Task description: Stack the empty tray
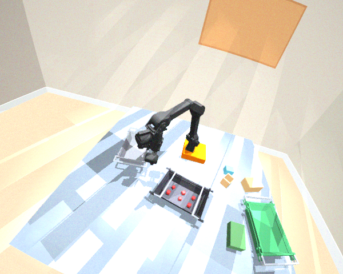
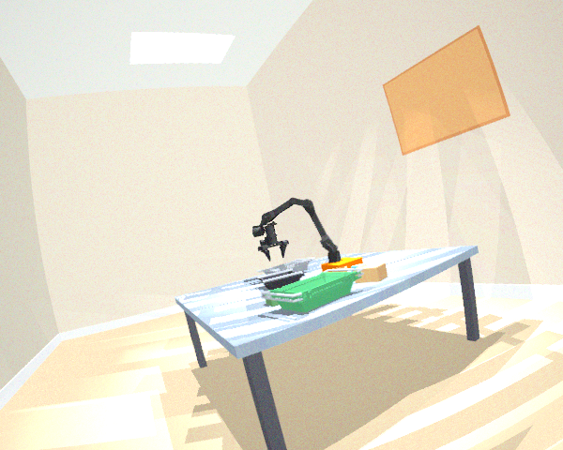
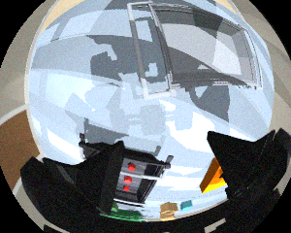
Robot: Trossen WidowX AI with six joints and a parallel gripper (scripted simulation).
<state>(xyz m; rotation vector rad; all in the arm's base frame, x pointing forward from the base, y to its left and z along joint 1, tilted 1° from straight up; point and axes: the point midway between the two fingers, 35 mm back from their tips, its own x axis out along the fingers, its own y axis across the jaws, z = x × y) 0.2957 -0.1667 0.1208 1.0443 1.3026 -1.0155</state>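
Observation:
The loaded tray [image 1: 186, 182] [image 2: 284, 281] [image 3: 145, 186] is black and stands on the table with several small red blocks [image 1: 183, 192] [image 3: 131, 166] inside. Its left wire bar [image 1: 167, 184] and right wire bar [image 1: 198, 201] both lie across its top. The empty tray [image 1: 132, 152] [image 3: 204, 53] is clear grey and stands upright to the left, partly hidden by the arm in the top view. One of its bars [image 3: 137, 53] sticks out past its near end. My gripper [image 2: 276, 258] [image 3: 168, 141] is open wide and empty, above the table near that end of the empty tray.
A green tray [image 1: 264, 230] [image 2: 320, 291] stands at the right, with a green block [image 1: 236, 236] beside it. Tan blocks [image 1: 226, 180] [image 3: 168, 210], a blue piece [image 1: 228, 169] [image 3: 186, 205] and an L-shaped tan block [image 1: 251, 185] lie right of the orange arm base [image 1: 196, 154].

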